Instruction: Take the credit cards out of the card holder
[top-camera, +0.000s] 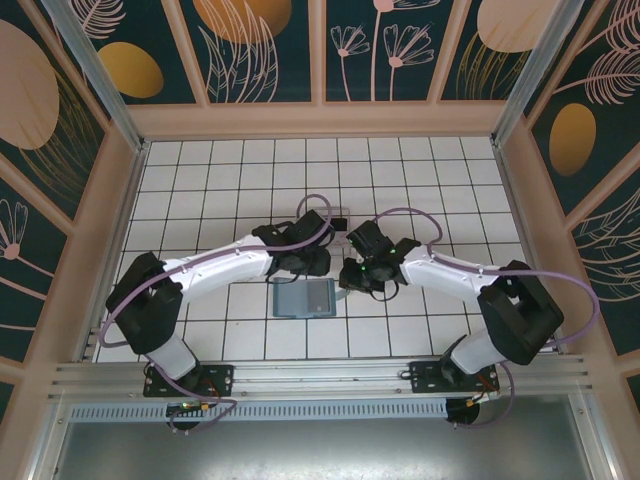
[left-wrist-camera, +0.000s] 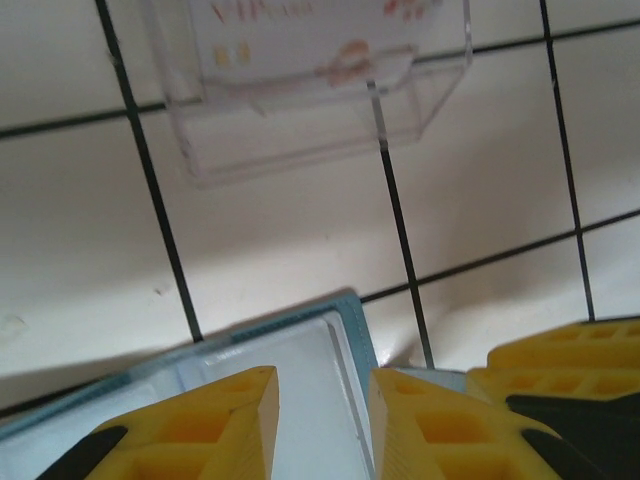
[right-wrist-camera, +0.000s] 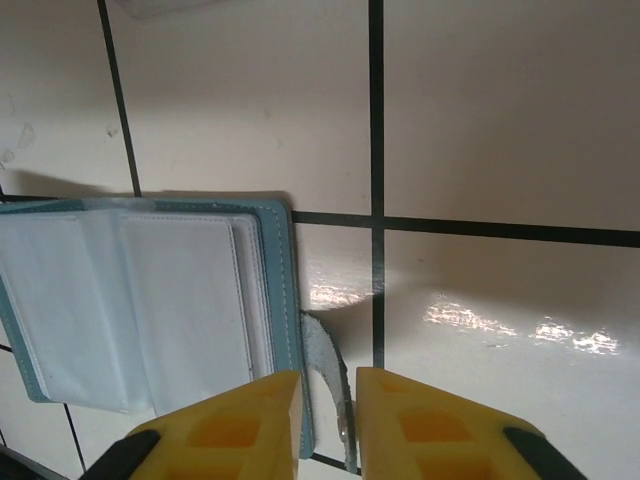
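Observation:
The card holder (top-camera: 305, 298) lies open on the tiled floor between both arms, teal edge around pale clear sleeves (right-wrist-camera: 150, 310). I cannot tell the credit cards apart from the white sleeves. My left gripper (left-wrist-camera: 322, 420) hangs over the holder's right page (left-wrist-camera: 300, 390), jaws a little apart with the page showing in the gap. My right gripper (right-wrist-camera: 328, 420) sits at the holder's right edge, jaws narrowly apart, and the small strap tab (right-wrist-camera: 325, 355) curves up between them. The right gripper's yellow fingers (left-wrist-camera: 570, 365) also show beside the left one.
A clear plastic tray (left-wrist-camera: 400, 110) stands just beyond the holder, and a pale card-like sheet with faint red and yellow print (left-wrist-camera: 300, 35) lies inside it. White tiles with dark grout spread all round. Patterned walls (top-camera: 320, 40) enclose the floor.

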